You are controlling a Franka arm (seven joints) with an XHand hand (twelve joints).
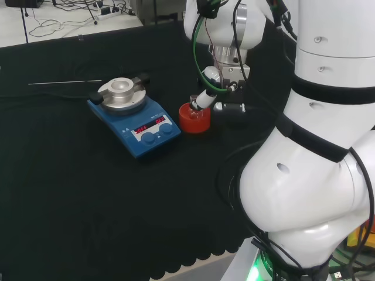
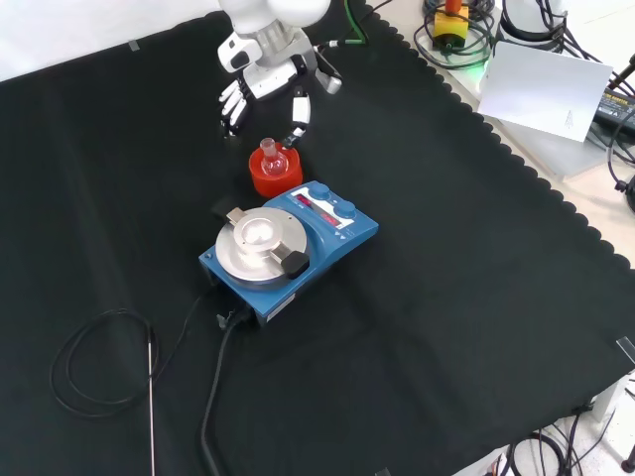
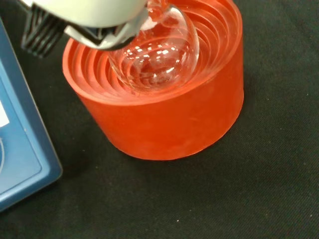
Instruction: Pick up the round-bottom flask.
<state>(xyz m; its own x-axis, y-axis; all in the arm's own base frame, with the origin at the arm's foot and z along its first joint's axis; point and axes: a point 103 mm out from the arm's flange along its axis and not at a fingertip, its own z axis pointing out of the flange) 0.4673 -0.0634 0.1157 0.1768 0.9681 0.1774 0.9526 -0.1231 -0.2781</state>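
The flask [image 3: 157,57], clear glass, sits in the red ribbed stand [image 3: 164,114], just beside the blue hotplate [image 2: 288,248]. In the front view the hand [image 2: 260,84] hangs above and behind the stand with its fingers [image 2: 232,104] spread wide and fairly straight, and its thumb [image 2: 298,117] reaches down near the flask's neck. I cannot tell if it touches. The wrist view shows the stand's stepped rings through the glass. The head view shows one finger [image 1: 203,98] angled over the stand. A thin rod [image 2: 152,397] lies apart on the cloth [image 2: 476,297].

Flask neck cut off, hotplate cropped

In the wrist view the top edge cuts off the round-bottom flask's [image 3: 154,59] neck; the blue hotplate stirrer [image 3: 20,149] is cut off at the edge.
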